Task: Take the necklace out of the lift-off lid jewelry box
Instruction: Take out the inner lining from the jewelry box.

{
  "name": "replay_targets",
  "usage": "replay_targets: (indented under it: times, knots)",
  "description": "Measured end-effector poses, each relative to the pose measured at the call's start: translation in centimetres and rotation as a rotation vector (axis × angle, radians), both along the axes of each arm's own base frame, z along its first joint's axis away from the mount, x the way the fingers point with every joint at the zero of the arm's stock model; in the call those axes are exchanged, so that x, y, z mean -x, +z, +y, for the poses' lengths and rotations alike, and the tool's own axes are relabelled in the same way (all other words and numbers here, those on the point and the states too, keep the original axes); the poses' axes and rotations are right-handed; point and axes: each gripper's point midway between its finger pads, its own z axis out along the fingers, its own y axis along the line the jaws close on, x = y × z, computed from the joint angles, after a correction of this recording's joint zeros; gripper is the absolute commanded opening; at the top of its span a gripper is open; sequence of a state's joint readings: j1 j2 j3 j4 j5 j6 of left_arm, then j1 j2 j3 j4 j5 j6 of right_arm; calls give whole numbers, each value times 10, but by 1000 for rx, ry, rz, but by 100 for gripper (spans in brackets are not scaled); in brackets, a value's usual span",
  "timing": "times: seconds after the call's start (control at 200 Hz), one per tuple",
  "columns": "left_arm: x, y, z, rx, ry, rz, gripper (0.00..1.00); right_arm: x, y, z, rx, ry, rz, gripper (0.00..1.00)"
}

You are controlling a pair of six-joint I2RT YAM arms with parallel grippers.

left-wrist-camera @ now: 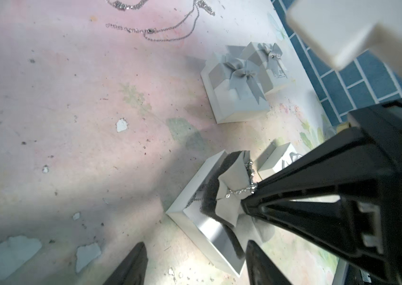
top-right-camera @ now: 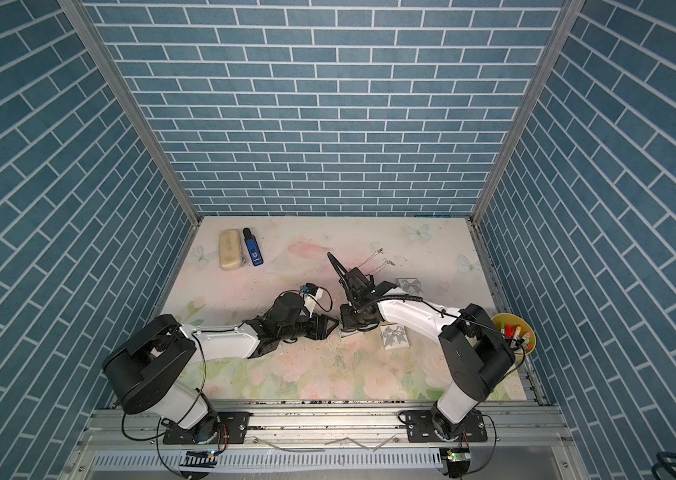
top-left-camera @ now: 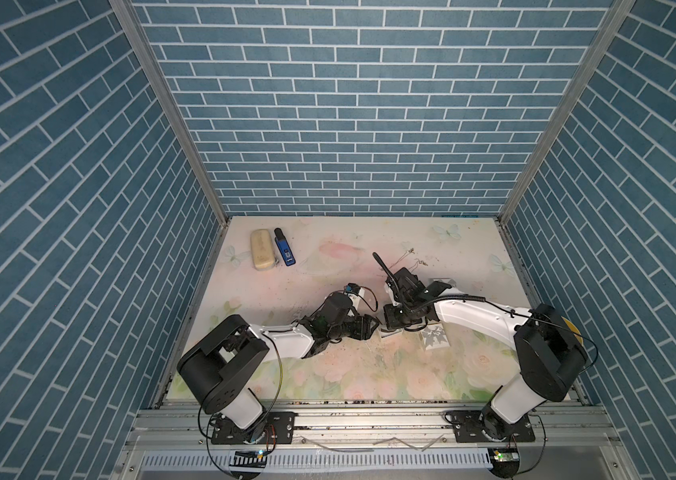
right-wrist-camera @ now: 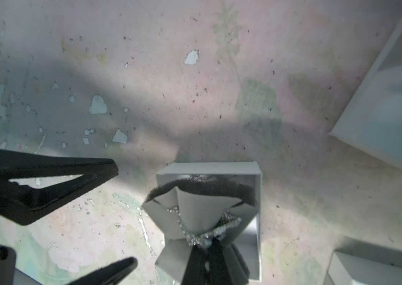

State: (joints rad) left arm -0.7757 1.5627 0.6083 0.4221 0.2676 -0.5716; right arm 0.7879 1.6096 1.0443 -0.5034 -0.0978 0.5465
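The open white jewelry box (right-wrist-camera: 209,168) stands lidless on the floral table, seen also in the left wrist view (left-wrist-camera: 190,195). Its grey card insert (right-wrist-camera: 195,197), backed with black foam, is tilted up out of the box. The silver necklace (right-wrist-camera: 182,227) is strung across that card. My right gripper (right-wrist-camera: 206,244) is shut on the necklace at the card's lower middle, its black fingers (left-wrist-camera: 293,192) reaching in from the side. My left gripper (left-wrist-camera: 196,244) is open, its fingertips straddling the box's near corner without touching it. In both top views the two grippers (top-left-camera: 373,322) (top-right-camera: 338,324) meet over the box.
A white lid with a grey bow (top-left-camera: 436,337) lies beside the right arm. Two more bow boxes (left-wrist-camera: 239,81) stand farther off, and loose necklaces (left-wrist-camera: 150,32) lie beyond them. A beige case (top-left-camera: 262,250) and a blue device (top-left-camera: 285,247) sit back left; a yellow bowl (top-right-camera: 514,332) sits right.
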Motion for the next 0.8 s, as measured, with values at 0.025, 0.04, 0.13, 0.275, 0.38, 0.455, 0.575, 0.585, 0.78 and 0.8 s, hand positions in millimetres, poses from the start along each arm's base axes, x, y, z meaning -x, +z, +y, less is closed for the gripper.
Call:
replay_targets:
  times: [0.025, 0.04, 0.13, 0.275, 0.38, 0.455, 0.575, 0.585, 0.78, 0.8]
  knots:
    - [0, 3, 0, 5, 0, -5, 67, 0, 2, 0, -4, 0, -4, 3]
    - [0, 5, 0, 9, 0, -9, 67, 0, 3, 0, -6, 0, -6, 4]
    - [-1, 17, -1, 33, 3, -27, 66, 0, 11, 0, -19, -3, -18, 3]
    - [-1, 38, 1, 96, 17, -47, 66, 0, 27, -2, -41, -13, -52, 3]
    - [-1, 53, 1, 157, 20, -49, 66, -1, 39, -3, -63, -24, -75, 3]
    - [-2, 63, -1, 206, 17, -45, 65, -1, 49, -3, -80, -31, -91, 3]
    - [-1, 74, -7, 274, -3, -23, 58, -2, 67, -2, -108, -32, -119, 3]
    - [0, 75, -8, 280, -8, -22, 57, -2, 68, -2, -110, -32, -121, 3]
    - [2, 74, -24, 364, -58, 40, 49, -5, 93, 1, -159, -39, -163, 3]
    - [3, 73, -26, 370, -62, 44, 49, -5, 94, 0, -162, -39, -165, 3]
